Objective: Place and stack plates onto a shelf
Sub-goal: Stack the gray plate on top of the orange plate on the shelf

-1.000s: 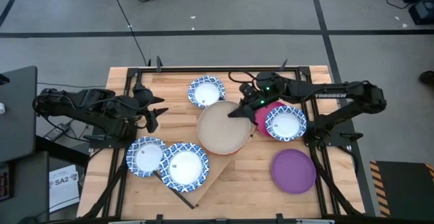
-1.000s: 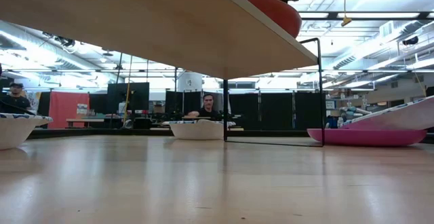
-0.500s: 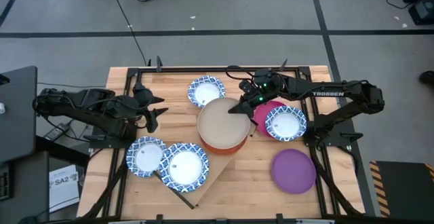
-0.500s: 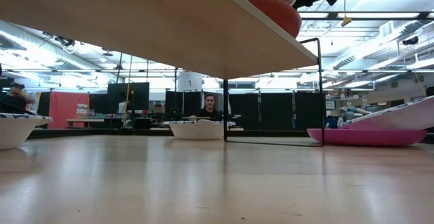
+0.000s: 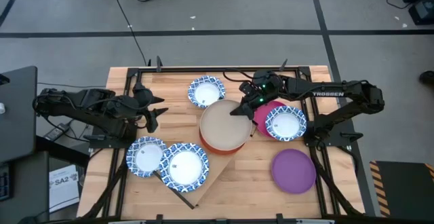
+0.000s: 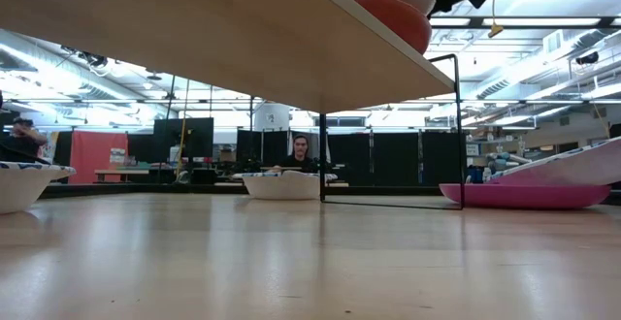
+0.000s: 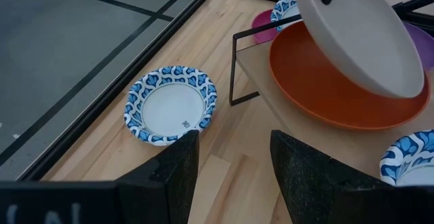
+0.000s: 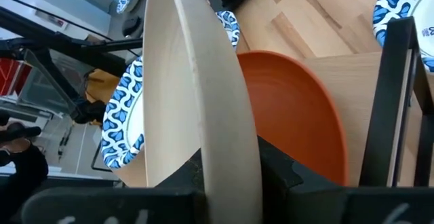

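Observation:
A beige plate [image 5: 222, 123] sits tilted over an orange plate [image 5: 229, 149] on the shelf [image 5: 203, 180], a light-wood board on black rods. My right gripper [image 5: 239, 110] is shut on the beige plate's rim. My left gripper [image 5: 154, 112] hangs open and empty over the table's left side. White plates with blue rims lie on the tabletop at the far middle [image 5: 205, 91] and on the shelf's near left end [image 5: 145, 156] [image 5: 184, 165]. A third white plate [image 5: 285, 123] rests in a magenta plate [image 5: 261, 115]. My right gripper pinches the beige plate's rim [image 8: 224, 136] between its two fingers, one on the plate's inner face and one on its underside. The fingers come from the table's right side, slanting down. The plate is tilted, held side up, its lower side down in the orange plate [image 7: 339, 91].
A purple plate [image 5: 294, 170] lies on the tabletop at the near right. A black rod support [image 6: 458, 131] of the shelf stands beside the magenta plate [image 6: 529, 196]. People show in the room beyond the table.
My right gripper has brought the beige plate down toward the orange plate. In the low view the beige rim has sunk from above the picture's top into the orange plate.

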You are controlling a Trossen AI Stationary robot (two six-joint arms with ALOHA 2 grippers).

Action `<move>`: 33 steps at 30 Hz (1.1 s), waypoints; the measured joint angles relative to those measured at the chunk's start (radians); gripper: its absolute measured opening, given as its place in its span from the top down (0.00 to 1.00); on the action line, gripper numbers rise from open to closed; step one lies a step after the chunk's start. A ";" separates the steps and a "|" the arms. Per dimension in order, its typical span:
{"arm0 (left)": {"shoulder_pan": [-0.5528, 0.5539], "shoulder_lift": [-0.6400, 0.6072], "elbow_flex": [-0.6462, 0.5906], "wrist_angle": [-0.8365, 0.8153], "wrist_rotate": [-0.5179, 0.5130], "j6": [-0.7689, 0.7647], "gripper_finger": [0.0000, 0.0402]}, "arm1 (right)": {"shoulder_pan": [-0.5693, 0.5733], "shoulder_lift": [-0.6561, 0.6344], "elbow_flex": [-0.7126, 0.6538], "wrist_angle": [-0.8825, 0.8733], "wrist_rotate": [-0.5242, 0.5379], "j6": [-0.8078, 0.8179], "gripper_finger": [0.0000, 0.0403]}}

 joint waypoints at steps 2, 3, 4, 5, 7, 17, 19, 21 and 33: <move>0.000 0.000 0.000 0.000 0.000 0.000 0.53 | 0.000 0.000 0.000 0.000 0.000 0.000 0.82; 0.000 0.000 0.000 0.000 0.000 0.000 0.53 | 0.000 0.000 0.000 0.000 0.000 0.000 0.82; 0.000 0.000 0.000 0.000 0.000 0.000 0.53 | 0.000 0.000 0.000 0.000 0.000 0.000 0.81; 0.000 0.000 0.000 0.000 0.000 0.000 0.53 | 0.000 0.000 0.000 0.000 0.000 0.000 0.80; 0.000 0.000 0.000 0.000 0.000 0.000 0.53 | 0.000 0.000 0.000 0.000 0.001 0.000 0.79; 0.000 0.000 0.000 0.000 0.000 0.001 0.53 | 0.000 0.000 0.000 0.002 0.027 0.000 0.68; 0.000 0.000 0.000 0.000 0.000 0.001 0.53 | 0.000 0.000 0.000 0.002 0.029 0.000 0.65; 0.000 0.000 0.000 0.000 0.000 0.001 0.53 | 0.000 0.000 0.000 0.005 0.029 0.000 0.62; 0.000 0.000 0.000 0.000 0.000 0.001 0.53 | 0.000 0.000 0.000 0.005 0.154 -0.082 0.41</move>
